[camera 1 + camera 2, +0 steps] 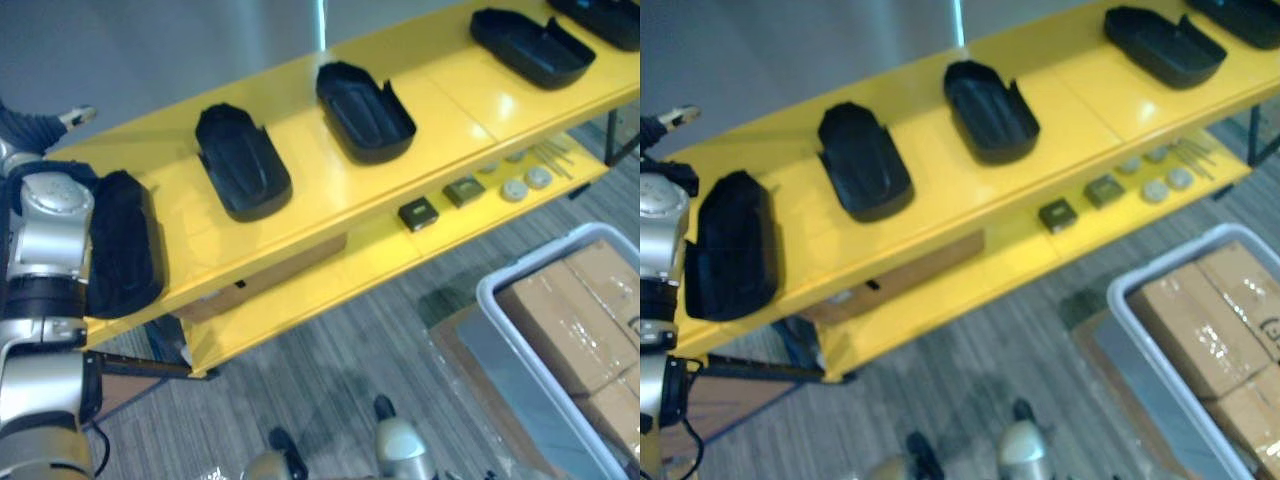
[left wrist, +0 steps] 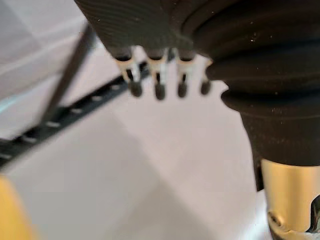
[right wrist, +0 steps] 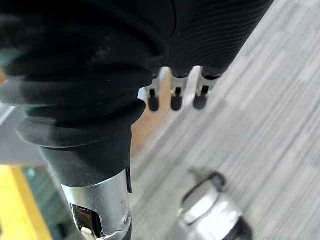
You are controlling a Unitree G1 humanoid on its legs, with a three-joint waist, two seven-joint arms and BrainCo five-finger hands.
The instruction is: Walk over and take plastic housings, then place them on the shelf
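Note:
Several black plastic housings lie open side up along the top board of a yellow shelf (image 1: 455,105): one at the left end (image 1: 125,245), one beside it (image 1: 240,160), one in the middle (image 1: 365,110) and more to the right (image 1: 530,45). My left arm rises at the left edge beside the leftmost housing, with my left hand (image 1: 35,128) past the shelf's far left corner. Its fingers (image 2: 157,82) are straight and hold nothing. My right hand (image 3: 175,95) hangs over the grey floor, fingers straight and empty.
The lower yellow board carries small dark blocks (image 1: 418,213), round discs (image 1: 527,183) and a flat cardboard box (image 1: 270,275). A grey tote (image 1: 500,300) packed with cardboard boxes stands on the floor at the lower right. A black shelf leg (image 1: 612,135) stands at the right.

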